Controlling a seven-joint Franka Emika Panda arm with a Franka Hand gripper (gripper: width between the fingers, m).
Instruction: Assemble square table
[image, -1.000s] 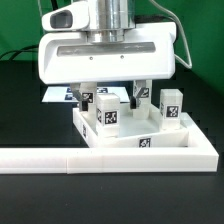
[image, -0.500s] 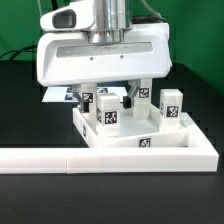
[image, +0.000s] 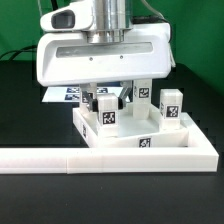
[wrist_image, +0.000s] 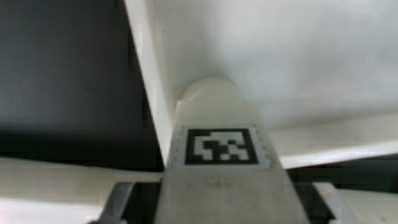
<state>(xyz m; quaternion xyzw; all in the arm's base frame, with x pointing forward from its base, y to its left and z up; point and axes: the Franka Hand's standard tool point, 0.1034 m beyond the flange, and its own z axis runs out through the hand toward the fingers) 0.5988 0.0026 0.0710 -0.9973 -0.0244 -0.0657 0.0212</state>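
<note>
The white square tabletop (image: 150, 140) lies on the table with its raised rim up; it also shows in the wrist view (wrist_image: 302, 60). Four white tagged legs (image: 108, 113) (image: 172, 105) (image: 101, 97) stand on it. My gripper (image: 117, 97) hangs over the tabletop's left half in the exterior view. In the wrist view a tagged leg (wrist_image: 222, 150) runs between my fingers (wrist_image: 134, 200), its far end down at the tabletop. A dark finger shows on each side of it, and my gripper (wrist_image: 222, 208) is closed on it.
The long white L-shaped border bar (image: 60, 158) runs along the front and the exterior view's right side of the tabletop. The marker board (image: 60, 94) lies behind the tabletop at the exterior view's left. Black table surface lies around them.
The hand has turned slightly in place. The gripped leg has turned slightly; the other legs and the tabletop have not visibly moved.
</note>
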